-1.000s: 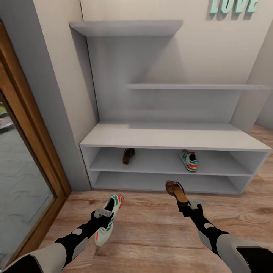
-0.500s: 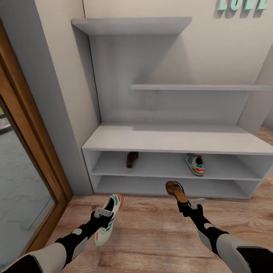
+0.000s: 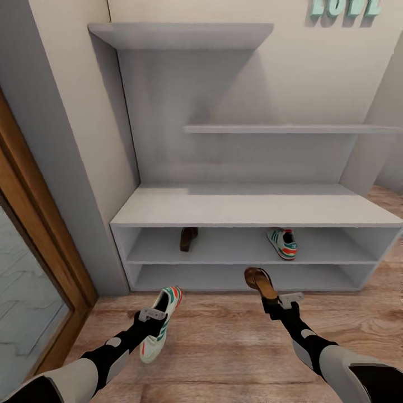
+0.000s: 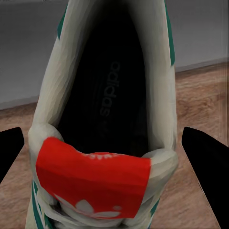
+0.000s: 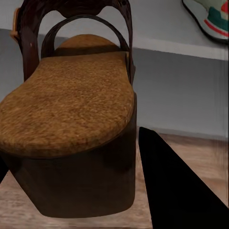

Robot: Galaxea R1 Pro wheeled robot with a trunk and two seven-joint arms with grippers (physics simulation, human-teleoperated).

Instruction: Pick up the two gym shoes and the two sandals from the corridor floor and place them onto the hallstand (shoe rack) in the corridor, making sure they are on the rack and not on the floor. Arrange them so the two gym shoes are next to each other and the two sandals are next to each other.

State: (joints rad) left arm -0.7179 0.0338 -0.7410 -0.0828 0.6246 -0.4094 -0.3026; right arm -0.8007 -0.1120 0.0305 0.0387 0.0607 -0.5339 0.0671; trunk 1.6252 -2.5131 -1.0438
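Note:
In the head view my left gripper (image 3: 150,321) is shut on a white gym shoe (image 3: 162,319) with teal and red trim, held just above the corridor floor (image 3: 224,352). The left wrist view looks into that gym shoe (image 4: 109,109), with a dark finger (image 4: 205,152) at each side. My right gripper (image 3: 275,303) is shut on a brown sandal (image 3: 259,281), pointing toward the hallstand (image 3: 252,204). From the right wrist camera, the sandal (image 5: 71,119) sits beside a finger (image 5: 176,191). On the hallstand's upper low shelf rest a second sandal (image 3: 189,238) at left and a second gym shoe (image 3: 281,243) at right.
A wooden door frame (image 3: 33,235) with glass runs down the left side, beside a grey wall pillar (image 3: 61,168). The hallstand's broad top and stepped upper shelves (image 3: 280,129) are bare. Teal letters (image 3: 344,6) hang on the wall above.
The whole head view has shifted, so the hallstand sits slightly further left than half a second ago. Both arms hold their shoes in the same pose.

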